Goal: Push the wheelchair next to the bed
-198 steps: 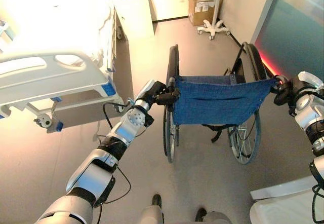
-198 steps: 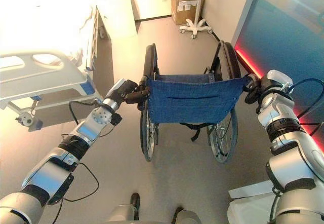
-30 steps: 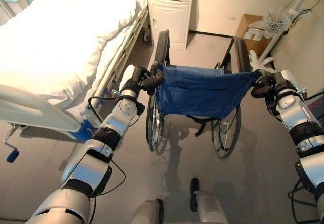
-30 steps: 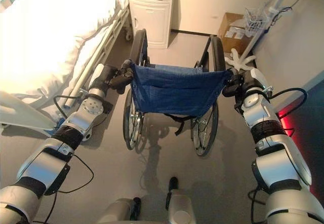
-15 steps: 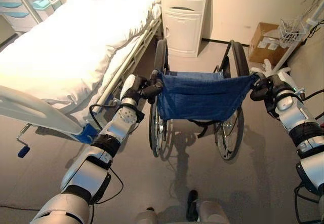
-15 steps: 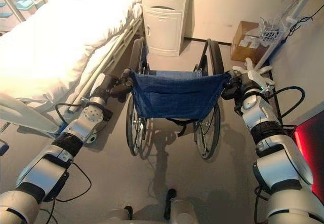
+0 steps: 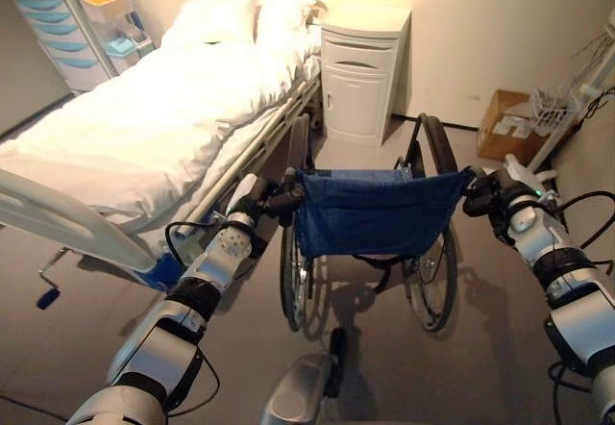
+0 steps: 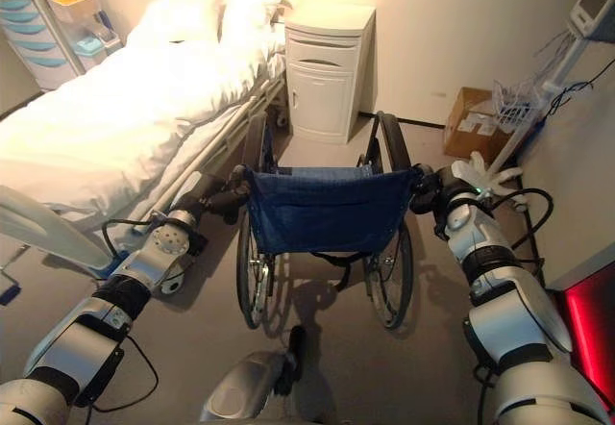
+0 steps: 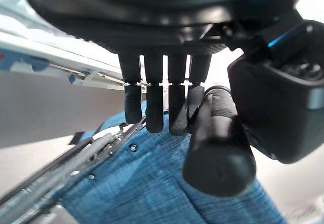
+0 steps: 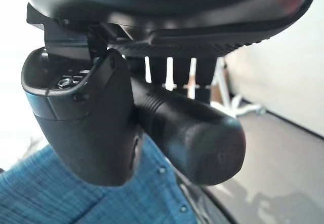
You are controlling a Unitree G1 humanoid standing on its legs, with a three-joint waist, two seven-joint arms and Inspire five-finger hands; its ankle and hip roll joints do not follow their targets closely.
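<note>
The wheelchair (image 7: 375, 213), with a blue cloth back and large spoked wheels, stands close beside the white bed (image 7: 144, 127), its left wheel near the bed's side rail. My left hand (image 7: 279, 199) is shut on the chair's left push handle; in the left wrist view the fingers (image 9: 154, 107) curl round the black grip (image 9: 217, 143). On the other side, my right hand (image 7: 483, 197) is shut on the right push handle, whose black grip (image 10: 192, 133) lies under the thumb (image 10: 86, 112) in the right wrist view.
A white bedside cabinet (image 7: 360, 74) stands just ahead of the wheelchair against the wall. A cardboard box (image 7: 500, 122) and a stand with a white wheeled base (image 8: 485, 170) are at the right. A drawer cart (image 7: 67, 21) stands beyond the bed; the footboard (image 7: 58, 218) is at the near left.
The wheelchair has rolled forward along the bed's side toward the cabinet, and the camera has moved with it. Both hands stay shut on the handles.
</note>
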